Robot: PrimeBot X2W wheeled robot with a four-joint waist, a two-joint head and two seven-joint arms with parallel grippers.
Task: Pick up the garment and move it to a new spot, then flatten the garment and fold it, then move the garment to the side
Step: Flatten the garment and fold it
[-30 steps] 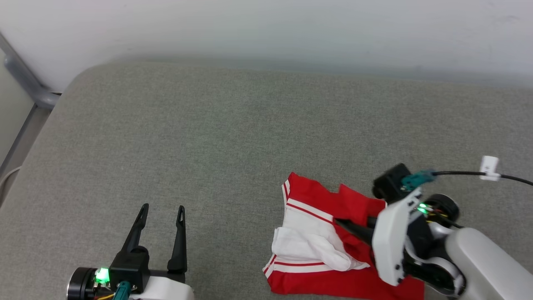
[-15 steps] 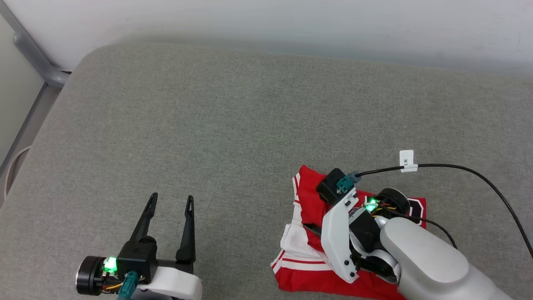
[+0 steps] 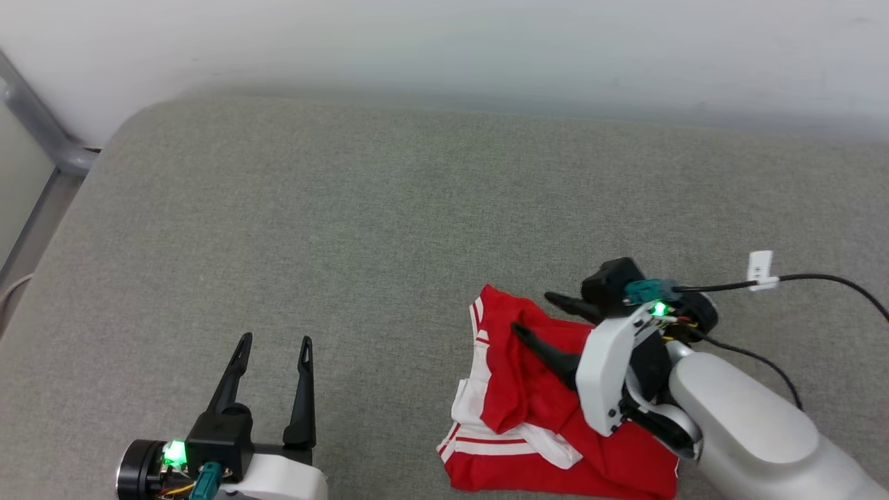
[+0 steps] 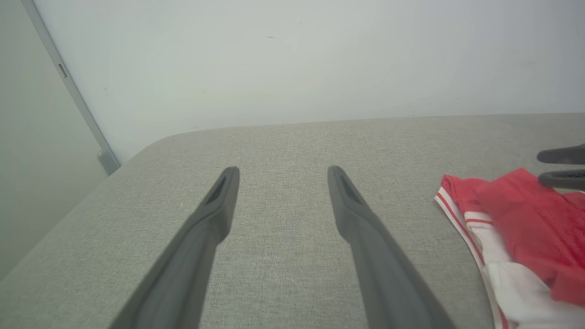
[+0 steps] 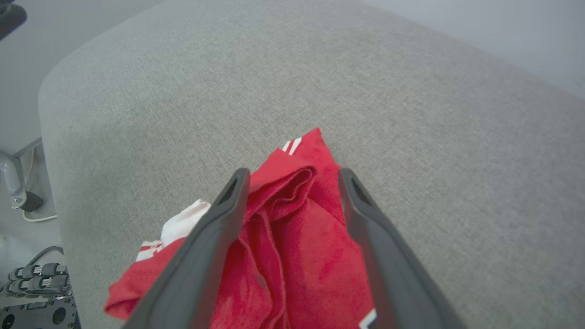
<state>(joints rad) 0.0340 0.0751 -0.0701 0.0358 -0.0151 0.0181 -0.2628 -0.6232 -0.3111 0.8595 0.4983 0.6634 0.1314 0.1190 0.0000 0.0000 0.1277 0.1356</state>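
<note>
The shirt (image 3: pixel 517 396) is lying bunched on the grey table (image 3: pixel 347 229), and we are taking it as our landmark. Red cloth is sitting uppermost in loose folds. A white sleeve and red-and-white striped trim are showing along the edge facing our left arm.

We are holding our right gripper (image 3: pixel 532 312) over the far part of the shirt, its jaws released and standing wide apart, grasping nothing. In the right wrist view a raised red fold is lying in the gap between the two fingers. We cannot tell whether either finger is touching the cloth.

We are keeping our left gripper (image 3: pixel 274 340) well apart from the shirt, on its left side, over bare table. Its jaws are also released and spread, with nothing between them.

A black cable (image 3: pixel 819 279) with a white tag is running from our right wrist away from the shirt, out to the right. Beyond the shirt, past the table's far edge, a pale wall (image 3: pixel 444 42) is rising.
</note>
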